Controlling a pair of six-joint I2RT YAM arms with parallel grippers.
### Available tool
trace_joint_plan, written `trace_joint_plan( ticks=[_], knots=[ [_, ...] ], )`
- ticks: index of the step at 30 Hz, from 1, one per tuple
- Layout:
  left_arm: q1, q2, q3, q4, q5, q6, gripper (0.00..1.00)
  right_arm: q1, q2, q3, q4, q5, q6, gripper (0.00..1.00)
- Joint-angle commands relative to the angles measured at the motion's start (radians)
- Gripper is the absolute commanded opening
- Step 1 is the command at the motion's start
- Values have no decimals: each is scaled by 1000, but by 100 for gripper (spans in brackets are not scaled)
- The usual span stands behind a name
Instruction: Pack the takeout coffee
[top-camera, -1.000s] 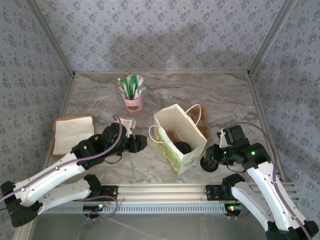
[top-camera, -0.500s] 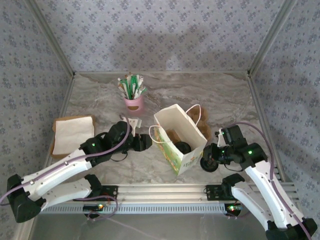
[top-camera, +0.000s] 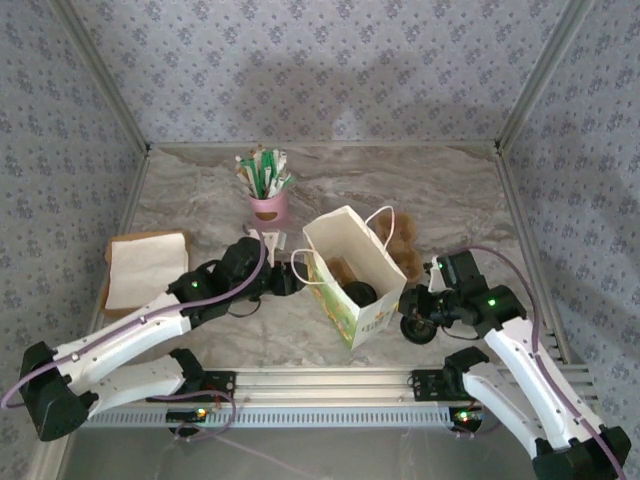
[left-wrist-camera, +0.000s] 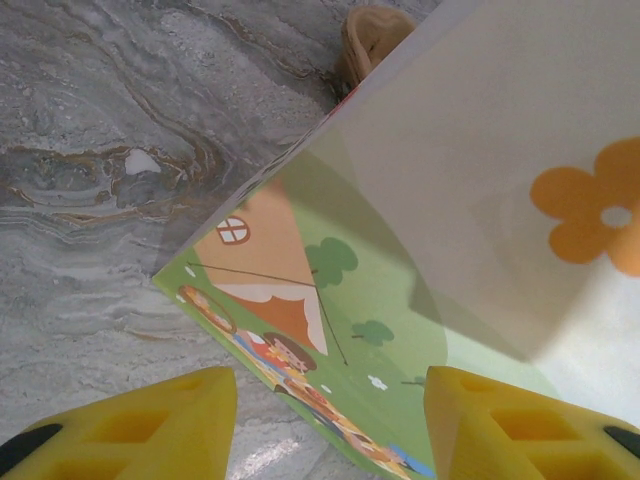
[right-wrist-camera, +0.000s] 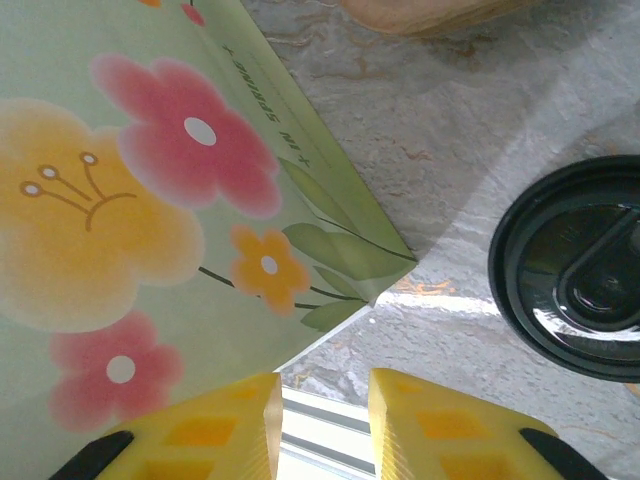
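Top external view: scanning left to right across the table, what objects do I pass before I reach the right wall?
In order: white napkin → pink cup of sachets → white paper bag → takeout coffee, standing just right of the bag's lower corner.

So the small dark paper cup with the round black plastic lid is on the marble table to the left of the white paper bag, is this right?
No, the side is wrong. The small dark paper cup with the round black plastic lid is on the marble table to the right of the white paper bag. The top external view shows it.
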Motion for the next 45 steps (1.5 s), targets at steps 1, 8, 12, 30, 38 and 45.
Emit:
trace_joint_plan(
  ticks=[1,8,12,30,38,45],
  knots=[
    [18,9,1,50,26,-2,52,14,11,-14,43,-21,27,31],
    [67,0,-5,57,36,-1,52,36,42,-16,98,-18,48,31],
    [95,0,-3,60,48,5,52,51,64,-15,129,-15,58,31],
    [218,25,8,80,116,26,52,115,130,-10,229,5,97,31],
    [247,51,17,90,135,31,52,138,153,-10,267,8,110,31],
    [280,77,33,100,156,38,52,157,171,-14,289,11,119,31]
  ],
)
